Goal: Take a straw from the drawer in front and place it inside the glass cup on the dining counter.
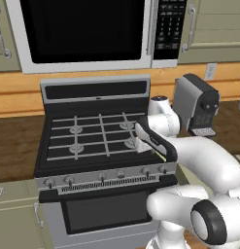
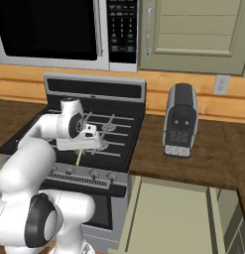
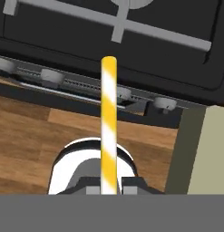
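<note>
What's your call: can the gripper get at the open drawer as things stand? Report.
Probably yes. The gripper hangs over the stove's front edge, with the open drawer just beside it and nothing seen between. But it is shut on the straw, so it could grasp nothing more.

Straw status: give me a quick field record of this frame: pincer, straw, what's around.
pincer: shut on the straw, held above the front edge of the stove
pincer location, over the stove's knob row
straw look: yellow and white stripes, pointing away from the hand
drawer: open, right of the stove
coffee machine: on the wooden worktop right of the stove
microwave: above the stove
glass cup: not placed into yet
</note>
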### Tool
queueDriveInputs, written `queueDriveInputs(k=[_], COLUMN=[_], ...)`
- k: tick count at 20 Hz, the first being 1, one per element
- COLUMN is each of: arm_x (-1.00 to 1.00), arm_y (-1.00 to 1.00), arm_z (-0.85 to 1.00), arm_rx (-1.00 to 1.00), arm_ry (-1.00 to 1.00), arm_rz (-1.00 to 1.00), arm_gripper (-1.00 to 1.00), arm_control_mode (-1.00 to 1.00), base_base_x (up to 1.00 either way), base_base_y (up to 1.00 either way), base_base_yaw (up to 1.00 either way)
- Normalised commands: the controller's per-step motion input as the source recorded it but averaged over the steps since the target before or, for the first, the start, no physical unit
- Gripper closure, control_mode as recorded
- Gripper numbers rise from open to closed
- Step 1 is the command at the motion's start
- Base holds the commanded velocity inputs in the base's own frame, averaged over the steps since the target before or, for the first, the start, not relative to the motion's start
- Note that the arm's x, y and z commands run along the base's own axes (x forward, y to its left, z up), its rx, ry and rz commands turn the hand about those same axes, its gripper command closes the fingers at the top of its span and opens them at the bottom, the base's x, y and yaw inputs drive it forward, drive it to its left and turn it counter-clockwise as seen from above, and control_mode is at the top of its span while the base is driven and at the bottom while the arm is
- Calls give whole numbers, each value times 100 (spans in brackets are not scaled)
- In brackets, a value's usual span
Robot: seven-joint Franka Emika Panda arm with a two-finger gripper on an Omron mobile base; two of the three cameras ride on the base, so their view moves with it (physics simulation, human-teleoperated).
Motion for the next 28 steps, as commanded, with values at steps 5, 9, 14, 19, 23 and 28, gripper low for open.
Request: queueDriveInputs(k=[5, 9, 14, 19, 23, 28], arm_x=[7, 14, 11, 0, 0, 0], arm_y=[44, 6, 1, 0, 0, 0], arm_z=[-28, 0, 0, 0, 0, 0], arm_rx=[0, 3, 4, 2, 0, 0], arm_ry=[-17, -3, 0, -3, 0, 0], arm_rz=[-17, -6, -2, -1, 0, 0], arm_gripper=[100, 100, 100, 100, 100, 100], arm_control_mode=[-100, -100, -100, 100, 100, 100], base_base_x=[0, 0, 0, 0, -1, -12], base_base_y=[0, 0, 0, 11, 53, 66], base_base_yaw=[0, 0, 0, -1, 0, -3])
